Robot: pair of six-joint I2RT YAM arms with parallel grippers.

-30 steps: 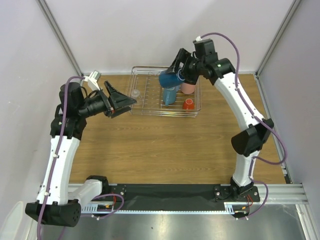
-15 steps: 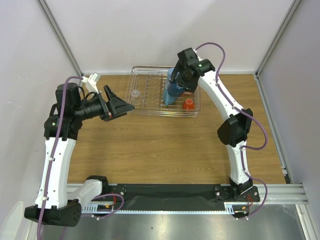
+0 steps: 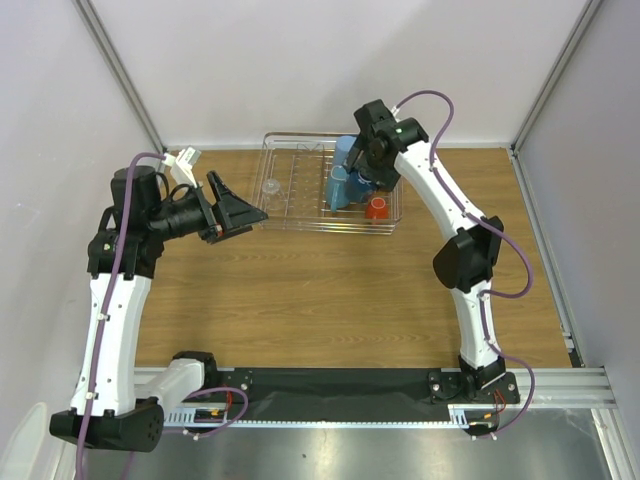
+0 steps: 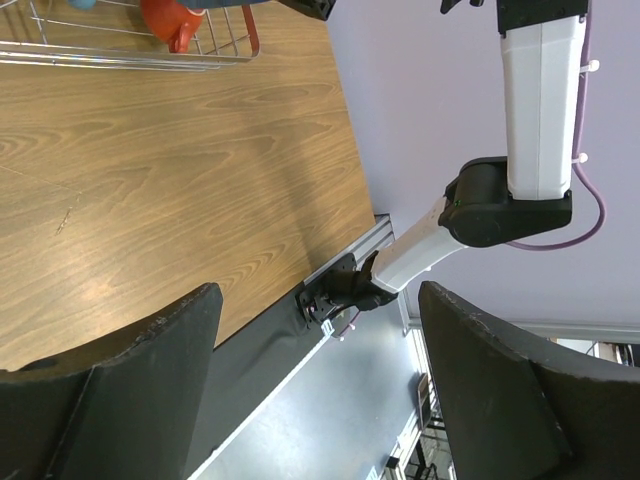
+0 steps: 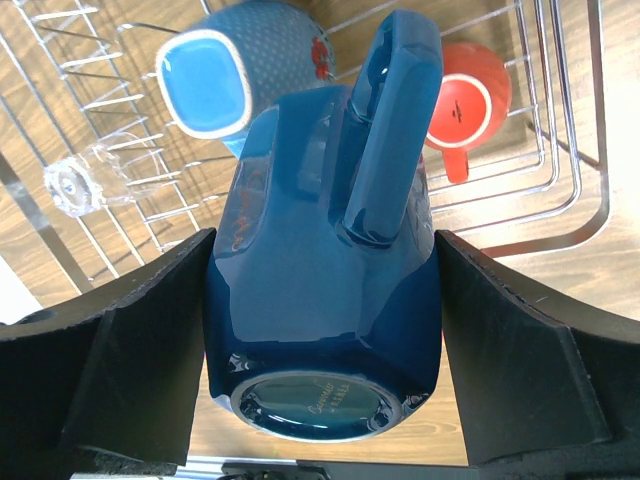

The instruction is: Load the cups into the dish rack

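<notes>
My right gripper [image 5: 322, 245] is shut on the dark blue mug [image 5: 320, 320], one finger against each side, base toward the camera and handle up. It holds the mug over the dish rack [image 3: 300, 226], whose wires [image 5: 570, 200] show below. In the rack are a light blue tumbler [image 5: 225, 80], a small orange cup [image 5: 465, 95] [image 3: 377, 208] and a clear glass [image 5: 72, 185] [image 3: 270, 186]. The pink tumbler is hidden. My left gripper [image 3: 245, 212] hangs open and empty above the table, left of the rack, its jaws [image 4: 320, 300] wide apart.
The rack stands at the back of the wooden table [image 3: 330, 300], close to the rear wall. Metal corner posts [image 3: 120, 75] rise at both back corners. A black strip [image 3: 330, 385] runs along the near edge by the arm bases.
My right arm has moved down, bringing the dark blue mug low over the rack's right half. My left gripper has drawn back slightly, still open.
</notes>
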